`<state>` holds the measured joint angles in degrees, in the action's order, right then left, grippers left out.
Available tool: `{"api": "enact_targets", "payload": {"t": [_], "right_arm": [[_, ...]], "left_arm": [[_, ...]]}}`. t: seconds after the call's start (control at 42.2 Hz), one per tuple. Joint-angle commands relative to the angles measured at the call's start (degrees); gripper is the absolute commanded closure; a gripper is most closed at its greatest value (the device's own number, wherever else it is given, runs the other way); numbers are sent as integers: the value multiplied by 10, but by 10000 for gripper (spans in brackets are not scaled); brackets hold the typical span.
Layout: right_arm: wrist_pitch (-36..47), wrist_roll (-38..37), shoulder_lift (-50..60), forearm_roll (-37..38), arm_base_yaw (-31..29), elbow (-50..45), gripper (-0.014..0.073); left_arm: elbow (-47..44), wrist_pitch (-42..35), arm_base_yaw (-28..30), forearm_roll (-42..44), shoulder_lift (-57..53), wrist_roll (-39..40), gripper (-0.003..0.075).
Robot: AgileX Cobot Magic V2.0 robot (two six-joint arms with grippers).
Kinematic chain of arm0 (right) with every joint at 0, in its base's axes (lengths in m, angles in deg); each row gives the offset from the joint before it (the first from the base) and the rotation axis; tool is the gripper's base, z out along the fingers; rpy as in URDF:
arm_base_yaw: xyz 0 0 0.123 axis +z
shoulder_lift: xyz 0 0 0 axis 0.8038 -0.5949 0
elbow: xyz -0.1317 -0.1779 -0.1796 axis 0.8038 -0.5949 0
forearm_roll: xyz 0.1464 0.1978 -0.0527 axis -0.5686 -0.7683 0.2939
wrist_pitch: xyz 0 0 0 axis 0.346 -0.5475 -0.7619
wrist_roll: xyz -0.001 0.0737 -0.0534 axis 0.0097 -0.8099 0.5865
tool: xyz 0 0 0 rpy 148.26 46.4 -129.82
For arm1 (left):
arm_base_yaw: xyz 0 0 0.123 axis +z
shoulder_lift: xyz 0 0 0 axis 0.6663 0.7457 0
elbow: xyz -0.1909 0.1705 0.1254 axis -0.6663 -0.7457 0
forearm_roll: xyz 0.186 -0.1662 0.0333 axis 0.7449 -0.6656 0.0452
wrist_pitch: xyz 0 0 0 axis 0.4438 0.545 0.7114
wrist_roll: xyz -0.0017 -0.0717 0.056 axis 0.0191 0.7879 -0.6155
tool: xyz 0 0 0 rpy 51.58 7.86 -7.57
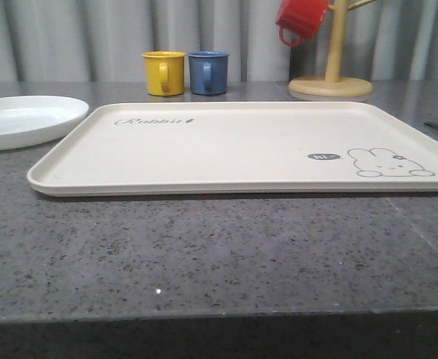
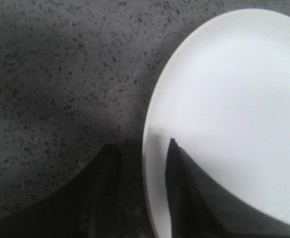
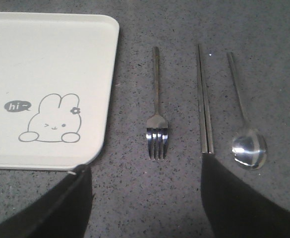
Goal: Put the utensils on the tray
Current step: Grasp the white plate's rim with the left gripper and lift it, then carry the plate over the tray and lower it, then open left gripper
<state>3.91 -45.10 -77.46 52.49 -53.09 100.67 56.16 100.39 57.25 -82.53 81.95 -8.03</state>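
Between my right tool's [image 3: 144, 198] widely spread fingers lies the fork [image 3: 156, 119] on the tabletop [image 3: 135, 198], chopsticks [image 3: 204, 99] and spoon [image 3: 246, 134] just beyond, tray [image 3: 45, 49] beside. My left tool [image 2: 142, 193] gapes empty, straddling the plate's [image 2: 234, 109] rim.

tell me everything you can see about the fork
The fork is shiny silver metal with four tines and a long slim handle. It lies flat on the dark speckled countertop, between the tray and a pair of silver chopsticks, touching neither. Nothing grips it.
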Motion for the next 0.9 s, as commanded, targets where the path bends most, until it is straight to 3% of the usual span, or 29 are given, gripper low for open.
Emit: {"api": "enact_targets", "payload": {"t": [0.0,0.119,0.474,0.877], "right_arm": [[38,2,-5,7,-3,16,95],[38,2,-5,7,-3,16,95],[38,2,-5,7,-3,16,95],[38,2,-5,7,-3,16,95]], "left_arm": [[15,-5,-1,-23,-22,-3,654],[18,2,-1,-23,-31,-3,741],[84,53,-16,-70,-86,-4,741],[92,68,-168,-70,-88,-5,741]]}}
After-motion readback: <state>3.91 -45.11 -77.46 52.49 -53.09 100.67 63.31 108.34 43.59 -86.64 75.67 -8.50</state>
